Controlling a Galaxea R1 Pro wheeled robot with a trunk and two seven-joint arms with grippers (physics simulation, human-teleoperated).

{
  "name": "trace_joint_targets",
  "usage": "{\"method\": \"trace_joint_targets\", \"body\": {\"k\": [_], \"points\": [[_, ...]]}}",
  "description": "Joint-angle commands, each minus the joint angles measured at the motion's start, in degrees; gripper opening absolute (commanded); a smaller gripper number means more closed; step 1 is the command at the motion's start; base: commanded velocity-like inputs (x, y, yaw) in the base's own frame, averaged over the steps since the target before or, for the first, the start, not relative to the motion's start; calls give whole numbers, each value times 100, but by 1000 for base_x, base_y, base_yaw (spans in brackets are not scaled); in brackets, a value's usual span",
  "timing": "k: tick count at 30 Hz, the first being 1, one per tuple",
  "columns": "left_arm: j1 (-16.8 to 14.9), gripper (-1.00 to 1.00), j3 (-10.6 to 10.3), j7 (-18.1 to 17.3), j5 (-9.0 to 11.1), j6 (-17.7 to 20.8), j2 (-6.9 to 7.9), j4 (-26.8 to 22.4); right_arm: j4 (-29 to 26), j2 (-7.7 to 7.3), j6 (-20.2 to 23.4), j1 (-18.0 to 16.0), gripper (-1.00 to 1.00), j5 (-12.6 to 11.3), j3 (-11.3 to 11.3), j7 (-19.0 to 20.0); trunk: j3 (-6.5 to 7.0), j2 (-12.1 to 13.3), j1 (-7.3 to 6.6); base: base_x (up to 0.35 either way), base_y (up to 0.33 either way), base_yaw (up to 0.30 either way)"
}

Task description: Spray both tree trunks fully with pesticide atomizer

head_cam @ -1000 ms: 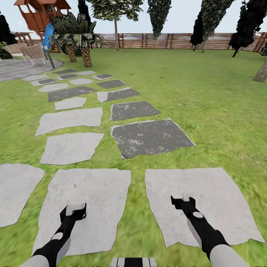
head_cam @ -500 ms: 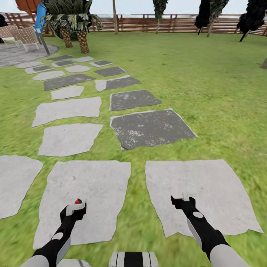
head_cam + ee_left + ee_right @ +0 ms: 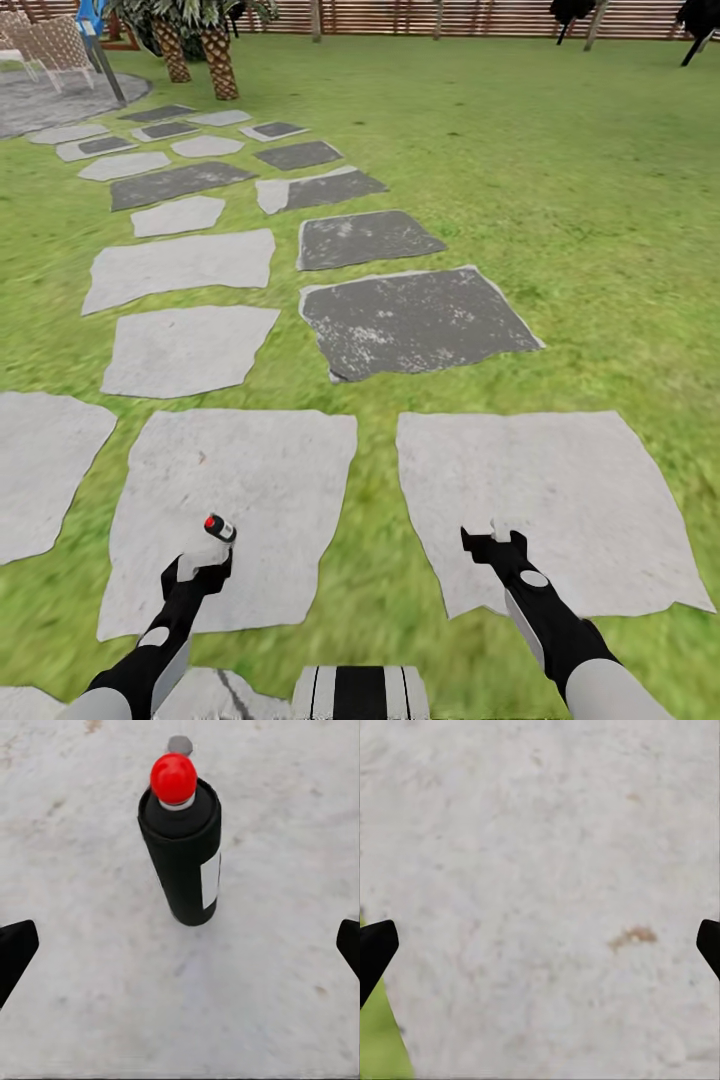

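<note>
On my left wrist feed the left gripper [image 3: 180, 945] has its jaws spread wide, the two black fingertips [image 3: 15, 949] sitting at either edge of the frame with nothing between them but stone. The pesticide atomizer [image 3: 181, 851] stands upright ahead of that gap, apart from both tips: a black bottle with a red cap and a white patch on its side, resting on a pale slab. My right gripper [image 3: 540, 945] is just as wide, its tips at the frame edges over bare pale stone, with a sliver of green grass at the lower left of that feed.

From the head camera, the left gripper [image 3: 198, 572] hovers low in the lower left of the frame over a big pale slab [image 3: 260, 470], and the atomizer [image 3: 219, 527] sits just beyond it on the same slab. The right gripper [image 3: 492, 542] hangs at the lower right over the near edge of another pale slab [image 3: 560, 490].

The floor [image 3: 185, 350] runs on as irregular pale and dark grey slabs toward the upper left, set in lawn [image 3: 560, 180]. Along the top edge I see a brown slatted fence [image 3: 400, 16], two scaly palm trunks [image 3: 218, 62] and a paved grey circle [image 3: 40, 100] at the upper left.
</note>
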Motion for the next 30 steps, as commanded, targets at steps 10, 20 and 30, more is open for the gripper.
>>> {"method": "trace_joint_targets", "body": {"k": [10,20,30], "points": [[-4,100,10,0,25,-19,-6,6,1,-1,-14,-1,100,7,3,-10,-101,-5,6,0,0,67],[-4,100,2,0,17,-13,-9,6,2,-1,-14,-1,100,7,3,-10,-101,-5,6,233,0,1],[-4,100,0,0,15,-22,-14,6,1,-1,-14,-1,100,7,3,-10,-101,-5,6,57,-4,0]]}}
